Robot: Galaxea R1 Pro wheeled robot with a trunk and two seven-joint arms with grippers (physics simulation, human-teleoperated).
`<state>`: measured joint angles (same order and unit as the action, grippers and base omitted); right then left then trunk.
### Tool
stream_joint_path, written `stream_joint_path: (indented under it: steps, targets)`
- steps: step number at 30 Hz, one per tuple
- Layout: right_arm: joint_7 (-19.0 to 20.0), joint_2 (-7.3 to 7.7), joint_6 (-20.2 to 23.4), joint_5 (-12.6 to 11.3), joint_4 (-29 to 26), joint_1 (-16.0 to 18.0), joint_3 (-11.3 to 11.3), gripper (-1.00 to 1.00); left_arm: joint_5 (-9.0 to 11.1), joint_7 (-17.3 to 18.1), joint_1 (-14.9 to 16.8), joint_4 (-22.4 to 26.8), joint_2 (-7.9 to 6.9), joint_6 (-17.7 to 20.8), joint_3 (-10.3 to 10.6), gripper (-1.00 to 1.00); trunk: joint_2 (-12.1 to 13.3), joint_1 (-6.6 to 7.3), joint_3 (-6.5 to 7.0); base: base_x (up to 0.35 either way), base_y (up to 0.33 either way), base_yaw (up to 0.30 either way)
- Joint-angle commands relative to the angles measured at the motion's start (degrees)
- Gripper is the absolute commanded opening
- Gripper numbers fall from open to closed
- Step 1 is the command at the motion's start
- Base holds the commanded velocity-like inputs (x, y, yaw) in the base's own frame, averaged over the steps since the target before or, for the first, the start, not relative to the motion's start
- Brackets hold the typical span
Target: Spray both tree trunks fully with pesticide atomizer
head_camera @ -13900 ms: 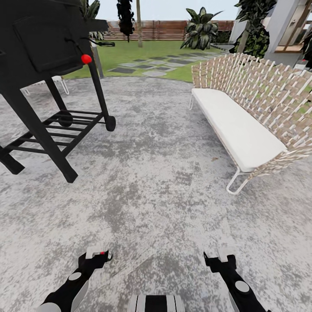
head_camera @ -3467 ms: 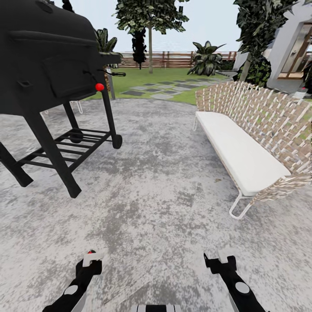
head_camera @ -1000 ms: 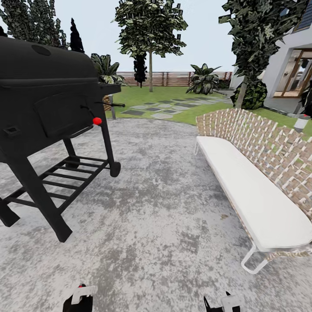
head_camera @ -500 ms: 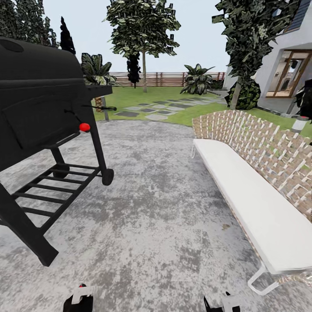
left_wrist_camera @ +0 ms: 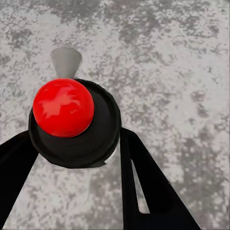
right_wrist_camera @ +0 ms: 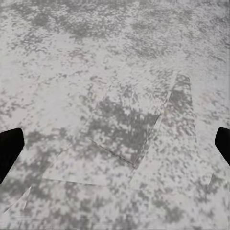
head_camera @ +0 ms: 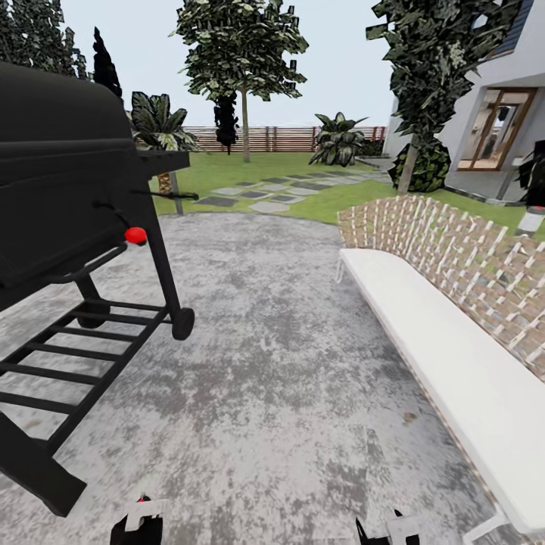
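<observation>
I am on a grey stone patio facing the garden lawn point(head_camera: 227, 168). A tree with a slim pale trunk point(head_camera: 244, 138) and dark blocky crown stands far ahead by the fence. A second tree's trunk point(head_camera: 407, 165) rises at the right near the white house. My left gripper point(head_camera: 140, 521) sits at the lower edge of the head view. In the left wrist view the left gripper point(left_wrist_camera: 76, 138) is shut on the pesticide atomizer point(left_wrist_camera: 72, 122), a black round body with a red ball on top. My right gripper point(right_wrist_camera: 115, 143) is open over bare paving, with nothing between its fingers.
A big black grill point(head_camera: 68, 197) on a wheeled frame stands close on the left. A woven sofa with a white cushion point(head_camera: 446, 341) runs along the right. Between them a paved lane leads to stepping stones point(head_camera: 269, 195). Palms and a slat fence point(head_camera: 280, 138) lie beyond.
The whole view has shifted: grill and sofa loom larger and nearer, so the camera has moved forward. Both grippers hold their places, the left still shut on the atomizer.
</observation>
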<state>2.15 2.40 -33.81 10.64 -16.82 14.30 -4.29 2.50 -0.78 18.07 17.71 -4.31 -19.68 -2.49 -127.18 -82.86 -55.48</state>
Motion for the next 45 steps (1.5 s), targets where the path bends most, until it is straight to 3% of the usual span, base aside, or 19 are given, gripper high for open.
stream_joint_path:
  steps: [1, 23, 45]
  targets:
    - [0.22, -0.03, -0.2, 0.44, 0.03, 0.03, -0.46, 1.0, 0.26, -0.02, 0.03, -0.08, 0.0, -0.18, 0.03, -1.0, -0.02, -0.02, -0.02, 0.334, 0.141, 0.0]
    - [0.22, -0.03, -0.2, 0.44, 0.03, 0.03, -0.42, 1.0, 0.22, -0.02, 0.03, -0.13, 0.0, -0.18, 0.03, -1.0, -0.02, -0.02, 1.77, 0.336, 0.042, 0.0]
    - [0.22, -0.03, -0.2, 0.44, 0.03, 0.03, -0.43, 1.0, -0.35, 0.89, 0.03, -0.07, -0.59, -0.18, 0.06, -1.0, -0.02, -0.02, 2.03, 0.324, -0.054, -0.044]
